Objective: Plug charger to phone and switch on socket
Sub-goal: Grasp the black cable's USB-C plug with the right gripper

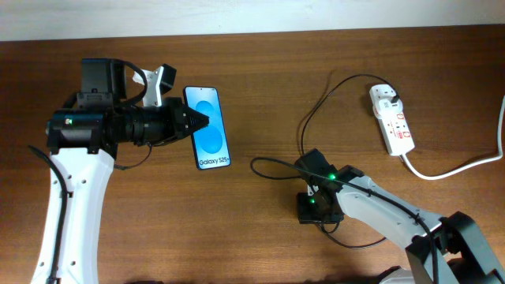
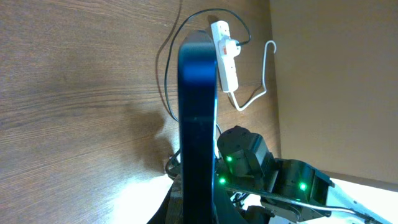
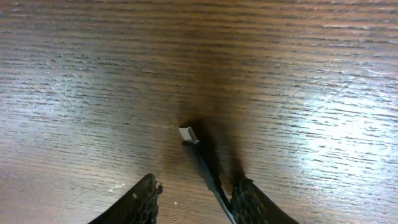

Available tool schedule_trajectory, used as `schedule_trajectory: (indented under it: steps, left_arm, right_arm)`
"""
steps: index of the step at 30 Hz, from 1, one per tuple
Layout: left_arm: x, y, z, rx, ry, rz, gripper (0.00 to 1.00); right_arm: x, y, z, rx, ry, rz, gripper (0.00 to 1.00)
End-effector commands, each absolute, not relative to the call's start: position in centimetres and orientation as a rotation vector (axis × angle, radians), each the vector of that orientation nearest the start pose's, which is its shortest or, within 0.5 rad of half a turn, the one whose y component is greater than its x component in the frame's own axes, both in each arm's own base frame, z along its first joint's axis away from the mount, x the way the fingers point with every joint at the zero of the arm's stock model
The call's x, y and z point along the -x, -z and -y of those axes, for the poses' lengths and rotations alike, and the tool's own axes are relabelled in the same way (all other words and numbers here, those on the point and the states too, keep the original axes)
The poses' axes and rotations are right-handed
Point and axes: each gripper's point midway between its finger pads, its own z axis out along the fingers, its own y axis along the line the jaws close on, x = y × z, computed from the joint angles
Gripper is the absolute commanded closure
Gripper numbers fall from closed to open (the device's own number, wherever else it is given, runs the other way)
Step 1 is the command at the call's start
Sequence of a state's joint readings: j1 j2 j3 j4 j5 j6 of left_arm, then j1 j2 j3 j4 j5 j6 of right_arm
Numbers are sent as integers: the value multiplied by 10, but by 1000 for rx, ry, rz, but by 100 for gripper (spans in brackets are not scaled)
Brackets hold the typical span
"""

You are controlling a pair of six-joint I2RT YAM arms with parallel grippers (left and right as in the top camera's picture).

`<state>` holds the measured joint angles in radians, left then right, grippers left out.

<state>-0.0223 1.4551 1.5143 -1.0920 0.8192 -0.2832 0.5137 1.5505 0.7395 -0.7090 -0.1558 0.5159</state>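
My left gripper is shut on the left edge of the phone, whose blue screen faces up. In the left wrist view the phone stands edge-on between the fingers. The charger's black cable runs from its plug head in the white socket down to my right gripper. In the right wrist view the fingers are apart. The cable lies along the right finger, with the connector tip on the wood just ahead.
The socket's thick white cord curves off the right edge of the table. A loop of the right arm's own wire lies between the phone and the arm. The socket also shows in the left wrist view.
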Motion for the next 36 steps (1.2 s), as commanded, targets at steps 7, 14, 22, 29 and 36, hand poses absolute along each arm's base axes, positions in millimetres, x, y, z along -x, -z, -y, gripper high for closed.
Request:
schedule_trajectory:
  steps: [7, 14, 22, 29, 36]
  left_arm:
    - [-323, -289, 136, 0, 1199, -2507, 100]
    - [-328, -280, 126, 34, 1093, -2534, 100]
    - [-335, -275, 117, 160, 1029, -2555, 100]
    - [-332, -321, 153, -29, 1403, -2361, 100]
    - [-322, -336, 162, 161, 1638, -2384, 100]
  right_arm:
    - [-187, 10, -144, 8, -288, -3209, 96]
    - [-196, -21, -194, 84, -738, -3113, 96]
    - [-158, -194, -260, 787, -1628, -2331, 96]
    - [-155, -246, -274, 988, -1779, -1968, 96]
    - [-172, -282, -283, 845, -1870, -1926, 96]
